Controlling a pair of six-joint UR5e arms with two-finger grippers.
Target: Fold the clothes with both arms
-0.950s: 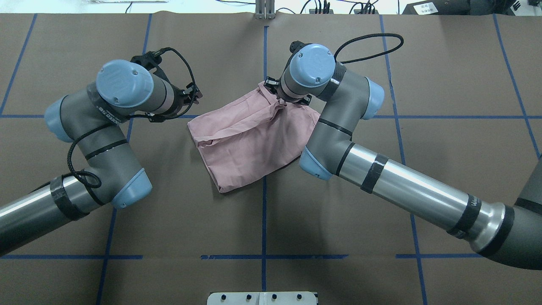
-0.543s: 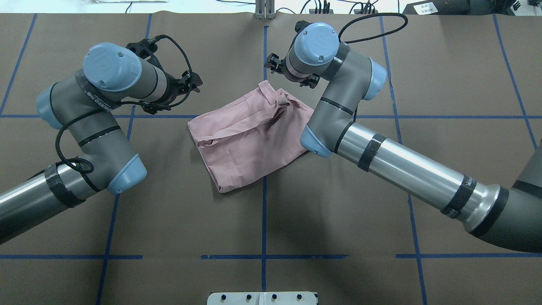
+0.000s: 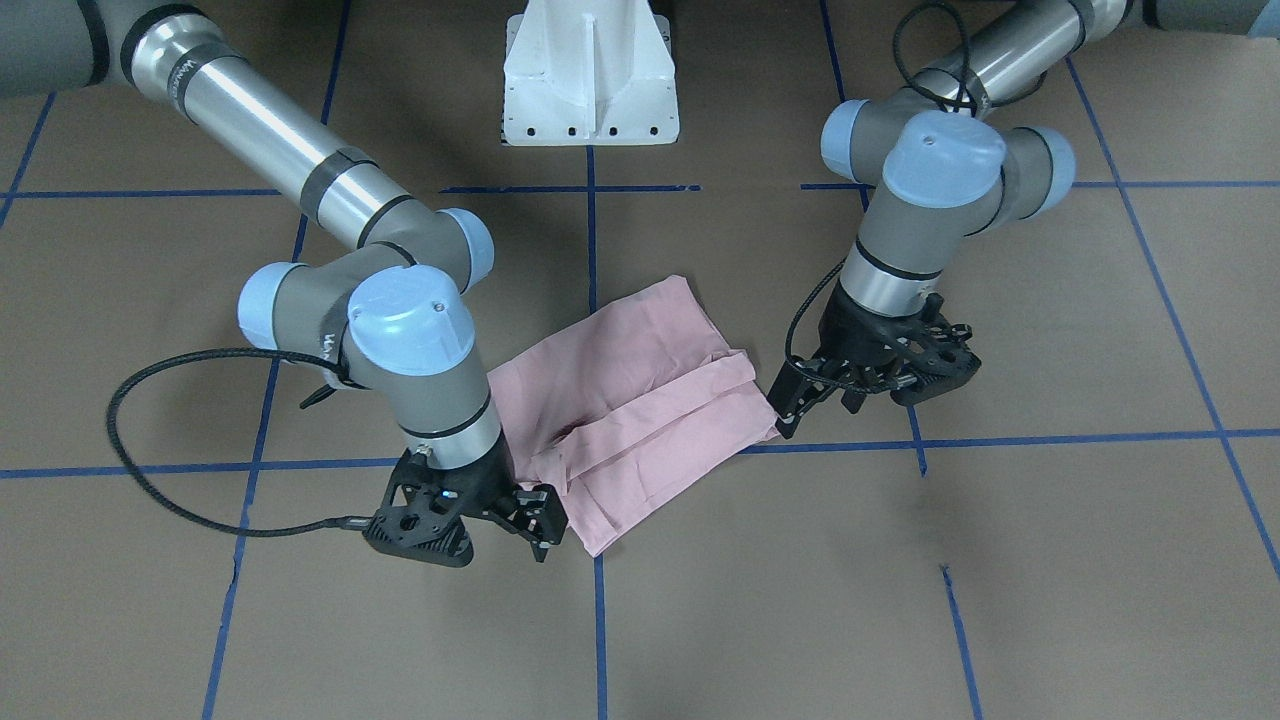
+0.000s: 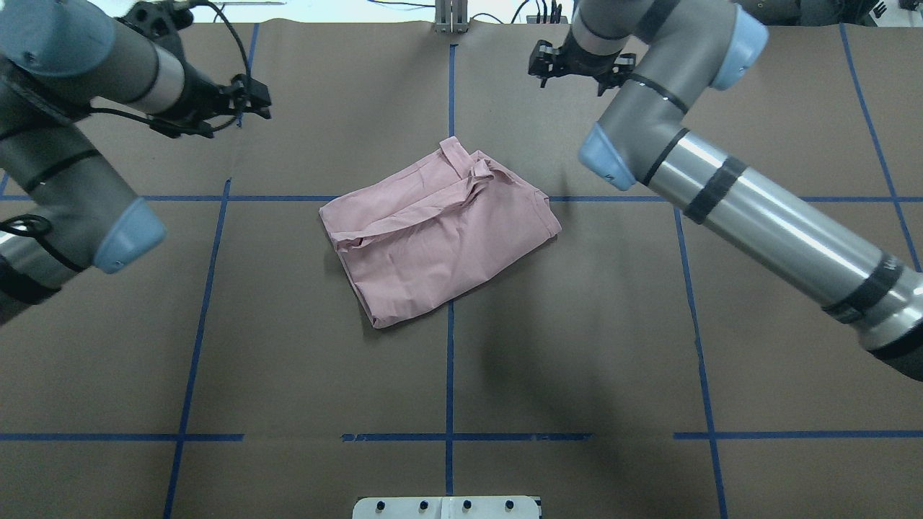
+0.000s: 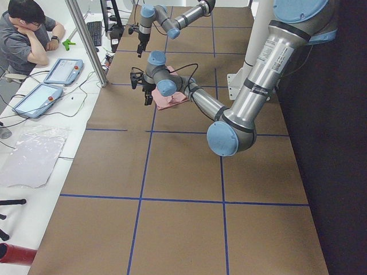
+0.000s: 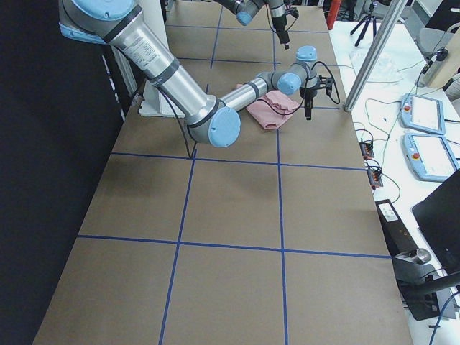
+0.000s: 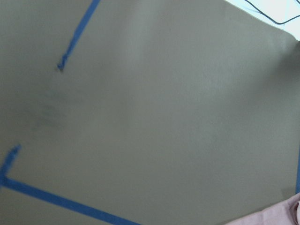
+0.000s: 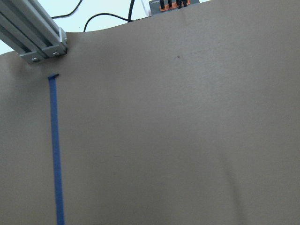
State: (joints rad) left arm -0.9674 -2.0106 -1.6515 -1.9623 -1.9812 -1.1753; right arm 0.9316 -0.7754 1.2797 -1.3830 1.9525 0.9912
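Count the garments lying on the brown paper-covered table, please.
1. A folded pale pink fabric T-shirt lies near the middle of the table, over a crossing of blue tape lines. Whether anything is hidden beneath it cannot be seen.

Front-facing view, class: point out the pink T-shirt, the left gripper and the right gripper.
pink T-shirt [image 3: 650,390]: front-facing view, cloth middle.
left gripper [image 3: 790,412]: front-facing view, between fingers.
right gripper [image 3: 545,525]: front-facing view, between fingers.

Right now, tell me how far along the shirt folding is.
Done: the pink T-shirt lies as a compact folded bundle on the table, plain side up. In hand: nothing; the left end effector and the right end effector hold no cloth. Left: the bunched flap on the far edge looks untidy, so perhaps one smoothing touch.
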